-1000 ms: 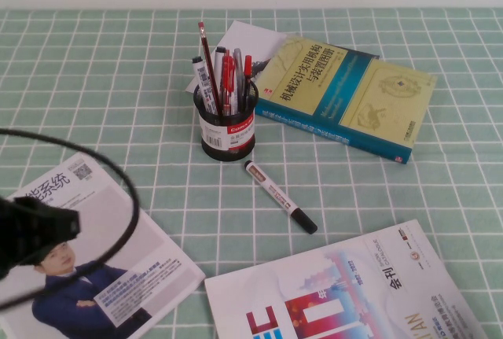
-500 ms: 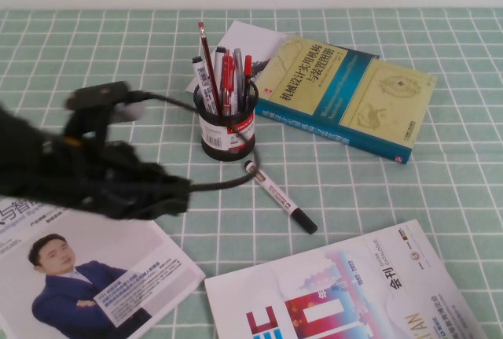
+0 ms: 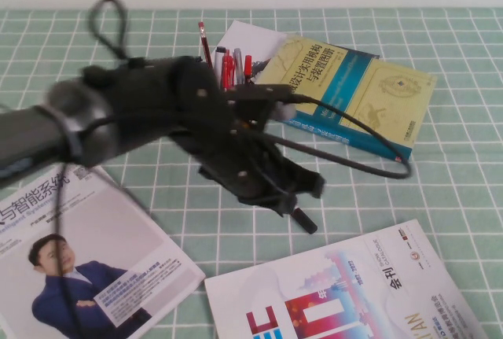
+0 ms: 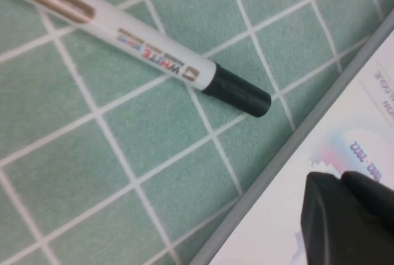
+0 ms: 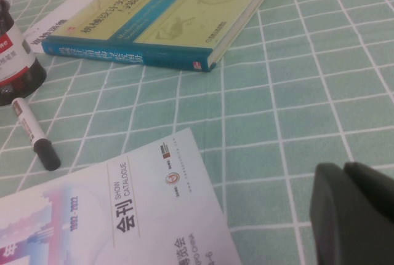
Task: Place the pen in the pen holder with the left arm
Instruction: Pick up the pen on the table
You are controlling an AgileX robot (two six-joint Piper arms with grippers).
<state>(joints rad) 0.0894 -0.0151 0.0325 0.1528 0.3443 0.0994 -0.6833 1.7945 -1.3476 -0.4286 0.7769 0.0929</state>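
Note:
The pen [image 4: 141, 56], a white marker with black ends, lies flat on the green checked cloth. My left arm reaches across the middle of the high view and hides all of the pen but its near black end [image 3: 305, 222]. The left gripper [image 3: 302, 188] hovers just above the pen, shut and empty; in its wrist view the shut fingers [image 4: 340, 182] hang over a magazine's edge. The arm covers the black pen holder in the high view; only the red and grey pens [image 3: 228, 68] and a brush sticking out of it show. The pen holder [image 5: 15, 62] and pen [image 5: 34, 136] show in the right wrist view. The right gripper [image 5: 343, 173] is shut, low over the cloth.
A yellow and teal book [image 3: 354, 99] lies behind the pen on the right. One magazine [image 3: 346, 292] lies at the front right, close to the pen's end. Another magazine [image 3: 71, 260] lies at the front left. A black cable [image 3: 369, 150] loops over the book's near edge.
The left arm has swung from the left edge across the table to above the pen, and it now covers the pen holder. The pen has not moved.

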